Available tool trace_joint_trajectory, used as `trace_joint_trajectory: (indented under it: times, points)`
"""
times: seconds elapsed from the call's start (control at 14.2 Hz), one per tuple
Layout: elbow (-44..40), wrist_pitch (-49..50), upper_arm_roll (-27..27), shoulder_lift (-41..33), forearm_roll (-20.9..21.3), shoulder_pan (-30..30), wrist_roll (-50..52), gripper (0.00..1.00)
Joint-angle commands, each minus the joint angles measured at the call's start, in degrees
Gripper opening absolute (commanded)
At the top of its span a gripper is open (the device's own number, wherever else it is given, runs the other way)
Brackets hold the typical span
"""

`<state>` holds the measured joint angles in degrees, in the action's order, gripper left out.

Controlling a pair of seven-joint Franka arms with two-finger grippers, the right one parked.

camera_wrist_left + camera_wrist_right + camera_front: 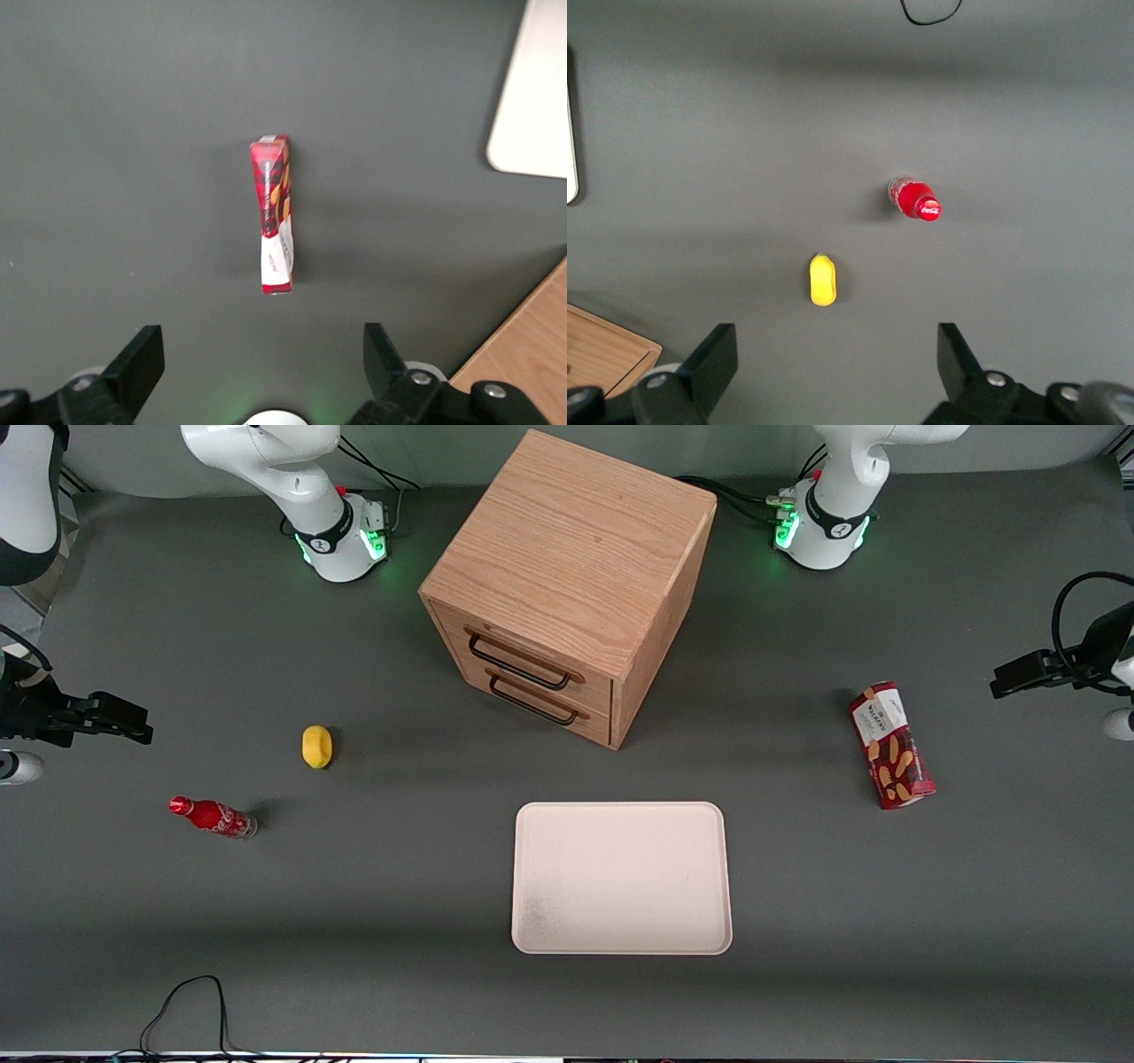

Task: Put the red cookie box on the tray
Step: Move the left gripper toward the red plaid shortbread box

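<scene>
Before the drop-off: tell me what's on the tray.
Nothing: the tray is bare. The cookie box lies on the table toward the working arm's end. The claw hangs open above the table, beside the box, holding nothing.

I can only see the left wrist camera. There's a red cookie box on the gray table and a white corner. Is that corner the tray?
Observer: Yes. The front view shows the whole tray, a big cream rectangle with nothing on it.
Operator: Where's the claw?
Observer: The claw is open, up above the table toward the working arm's end, apart from the red cookie box.
Operator: What's the wood thing?
Observer: A wooden drawer cabinet with two handles, farther from the front camera than the tray.
</scene>
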<state>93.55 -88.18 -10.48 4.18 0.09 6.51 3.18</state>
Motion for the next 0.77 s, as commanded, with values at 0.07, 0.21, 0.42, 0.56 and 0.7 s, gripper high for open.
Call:
trace_joint_trajectory:
  times: [0.07, 0.21, 0.42, 0.56, 0.7]
  points:
    - [16.98, -14.00, 0.29, -3.48, 0.88, -2.46, -0.19, 1.00]
    - [22.18, -18.68, 0.37, -3.57, 0.62, -2.73, 0.33, 1.00]
    - [31.22, -32.18, 0.37, -2.78, 0.00, -2.73, 2.26, 1.00]
    - [35.64, -40.81, 0.46, 0.72, 0.09, -1.94, 2.27, 1.00]
    - [37.93, -45.66, 0.46, 3.45, 0.00, -1.76, 2.36, 1.00]
